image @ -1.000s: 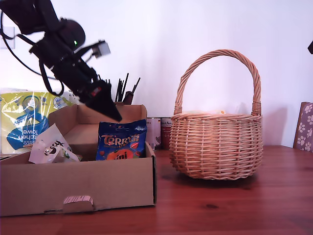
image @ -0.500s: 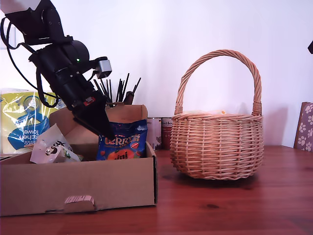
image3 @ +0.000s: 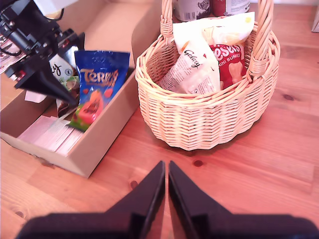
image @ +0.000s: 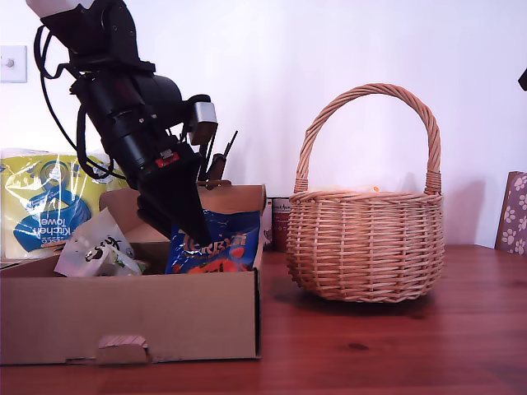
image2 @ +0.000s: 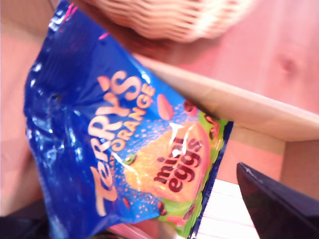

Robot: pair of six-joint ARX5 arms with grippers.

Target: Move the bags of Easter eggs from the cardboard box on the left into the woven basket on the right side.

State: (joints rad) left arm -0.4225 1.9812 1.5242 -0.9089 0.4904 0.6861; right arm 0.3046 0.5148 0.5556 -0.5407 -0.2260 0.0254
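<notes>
first tool (image: 196, 234) angled down, second tool (image3: 166, 185) closed

My first arm (image: 132, 99) is chunky black all over, with loose black cables looping off it, a small grey camera box (image: 201, 120) bolted on, and a little red-and-white label. My first gripper (image: 191, 220) has long black tapered fingers. My second gripper (image3: 166, 199) has the same black wedge-shaped fingers, narrowing to points.

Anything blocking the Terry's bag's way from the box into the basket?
The cardboard box wall and the woven basket rim must be cleared; its arched handle spans the opening. Nothing else sits between it and the Terry's bag.
</notes>
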